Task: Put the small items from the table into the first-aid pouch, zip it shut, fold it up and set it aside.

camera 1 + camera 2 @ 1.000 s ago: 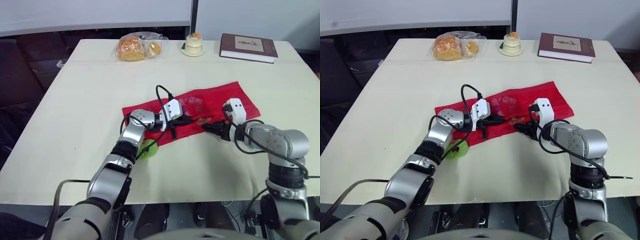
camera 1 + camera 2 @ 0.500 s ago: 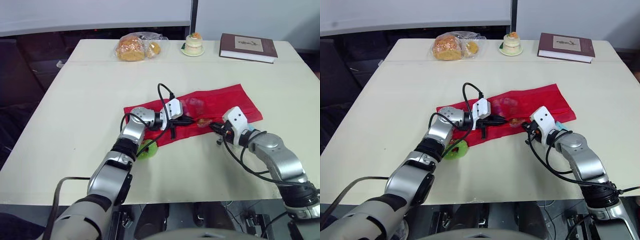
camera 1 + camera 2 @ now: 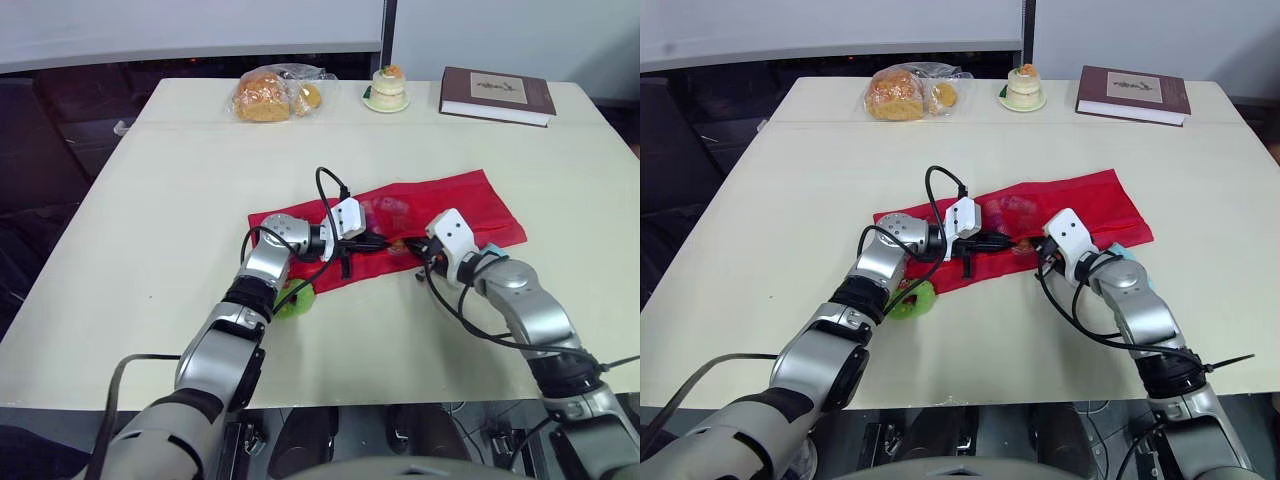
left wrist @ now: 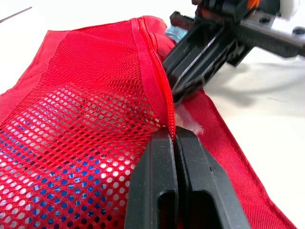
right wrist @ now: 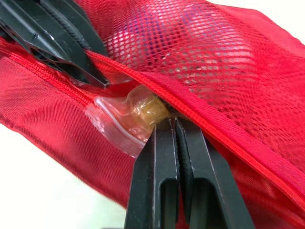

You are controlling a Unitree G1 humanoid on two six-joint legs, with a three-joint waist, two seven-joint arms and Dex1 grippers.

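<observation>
Mid-frame, both forearms angle inward. The left claw [image 3: 377,241] pinches the zipper edge of the red mesh pouch [image 3: 470,205]; the right claw [image 3: 409,248] is closed, its tips against a clear packet [image 5: 121,117].

Bare table [image 3: 150,230] lies open across the frame's left and lower centre. Along the top, a bread bag [image 3: 272,95], small cake [image 3: 386,88] and book [image 3: 497,95] stand out of the way. At centre the red pouch [image 3: 470,205], left gripper [image 3: 378,241] and right gripper [image 3: 419,250] crowd together.
</observation>
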